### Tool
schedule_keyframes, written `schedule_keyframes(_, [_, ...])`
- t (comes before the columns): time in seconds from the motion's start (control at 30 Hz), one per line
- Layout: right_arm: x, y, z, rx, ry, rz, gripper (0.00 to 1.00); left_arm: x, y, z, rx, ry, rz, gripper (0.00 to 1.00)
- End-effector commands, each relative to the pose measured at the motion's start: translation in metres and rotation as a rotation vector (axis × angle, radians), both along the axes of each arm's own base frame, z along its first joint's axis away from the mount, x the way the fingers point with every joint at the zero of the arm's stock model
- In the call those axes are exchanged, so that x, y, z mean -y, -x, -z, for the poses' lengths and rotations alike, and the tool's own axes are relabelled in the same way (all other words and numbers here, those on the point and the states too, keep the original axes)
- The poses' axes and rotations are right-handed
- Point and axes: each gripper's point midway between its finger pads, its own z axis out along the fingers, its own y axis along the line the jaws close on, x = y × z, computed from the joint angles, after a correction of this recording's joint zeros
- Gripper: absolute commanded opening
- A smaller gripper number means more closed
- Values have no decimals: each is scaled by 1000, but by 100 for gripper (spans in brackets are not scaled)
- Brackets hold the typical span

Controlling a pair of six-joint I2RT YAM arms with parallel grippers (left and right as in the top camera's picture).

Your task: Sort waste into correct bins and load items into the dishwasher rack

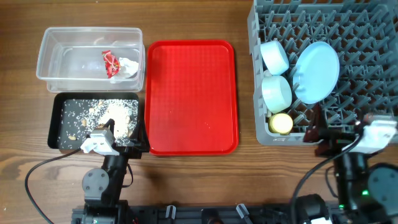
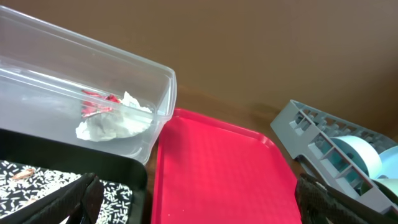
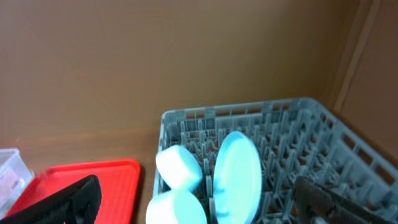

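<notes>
Splits waste by kind, left edge: red wrapper (image 1: 111, 62) in clear tub (image 1: 45, 57), scraps (image 1: 121, 112) in black tray (image 1: 55, 122). Stands plate (image 1: 317, 71) upright in rack (image 1: 373, 37), right edge. Holds nothing; left gripper (image 2: 198, 206), right gripper (image 3: 199, 204) wide apart.

The dishwasher rack (image 1: 255, 93), toward the worktop's far right corner, runs past the top and right edges of the overhead view, which cut off its far and right walls. In the wrist views the left gripper (image 2: 199, 199) and right gripper (image 3: 199, 199) appear only as blurred dark fingers cut by the lower edge. Overhead, the left gripper covers part of the near edge of the black tray (image 1: 56, 118), where the food scraps (image 1: 118, 112) are too small to tell apart.
</notes>
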Motion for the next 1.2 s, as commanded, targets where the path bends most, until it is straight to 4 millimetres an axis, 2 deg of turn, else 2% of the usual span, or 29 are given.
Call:
schedule_keyframes(0.0, [-11, -5, 44, 9, -12, -63, 100, -1, 0, 2, 2, -19, 0, 100])
schedule_keyframes(0.2, [-32, -18, 106, 54, -30, -176, 100, -1, 0, 2, 2, -19, 0, 100])
schedule_keyframes(0.3, [-33, -23, 128, 72, -79, -174, 100, -1, 0, 2, 2, -19, 0, 100])
schedule_keyframes(0.43, [-34, -29, 144, 97, -105, -172, 100, -1, 0, 2, 2, -19, 0, 100])
schedule_keyframes(0.7, [-35, -36, 159, 135, -107, -173, 100, -1, 0, 2, 2, -19, 0, 100])
schedule_keyframes(1.17, [-35, -36, 159, 133, -103, -173, 100, -1, 0, 2, 2, -19, 0, 100])
